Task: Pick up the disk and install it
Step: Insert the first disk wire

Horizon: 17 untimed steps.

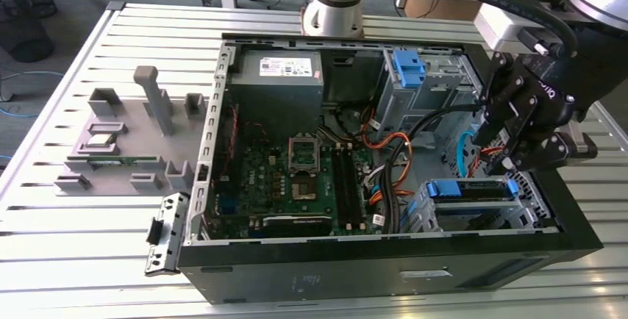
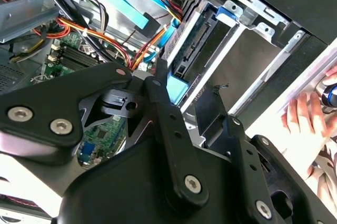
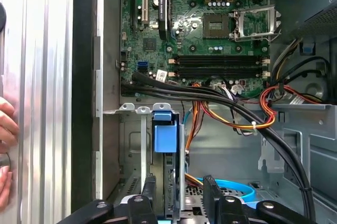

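The disk [image 1: 478, 190] sits in the lower drive bay of the open computer case [image 1: 393, 264], at the exterior view's right, with its blue rail [image 1: 446, 189] showing. In the first wrist view the disk [image 3: 174, 168] stands on edge under its blue tab [image 3: 162, 132]. My gripper [image 1: 530, 163] hovers just above that bay. Its two black fingers [image 3: 149, 190] stand apart on either side of the disk's edge, so the gripper [image 3: 179, 188] is open. The second wrist view shows the gripper [image 2: 189, 89] over the disk [image 2: 208, 45] in its metal cage.
Black, orange and blue cables [image 3: 231, 110] run beside the bay, with the motherboard [image 1: 294, 179] in the middle. A bare blue bracket [image 1: 407, 67] sits in the upper cage. A grey fixture [image 1: 128, 135] stands outside the case. A person's hand [image 3: 5, 129] rests on the table by the case.
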Each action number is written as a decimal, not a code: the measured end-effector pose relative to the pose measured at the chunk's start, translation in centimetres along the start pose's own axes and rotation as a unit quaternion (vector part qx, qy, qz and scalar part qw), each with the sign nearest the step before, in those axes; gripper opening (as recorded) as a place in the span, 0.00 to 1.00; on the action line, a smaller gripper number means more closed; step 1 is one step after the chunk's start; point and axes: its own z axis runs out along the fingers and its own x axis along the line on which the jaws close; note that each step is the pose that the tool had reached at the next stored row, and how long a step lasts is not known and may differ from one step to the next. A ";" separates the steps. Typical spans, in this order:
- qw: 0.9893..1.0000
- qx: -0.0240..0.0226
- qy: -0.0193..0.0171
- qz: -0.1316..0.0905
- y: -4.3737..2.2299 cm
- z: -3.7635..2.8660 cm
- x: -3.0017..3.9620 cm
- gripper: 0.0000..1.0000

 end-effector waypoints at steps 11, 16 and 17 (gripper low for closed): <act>1.000 0.000 -0.001 0.000 -0.19 0.11 -0.89 0.48; 1.000 0.000 -0.001 0.000 -0.35 0.14 -1.24 0.48; 1.000 0.000 -0.001 0.000 -0.39 0.15 -1.31 0.48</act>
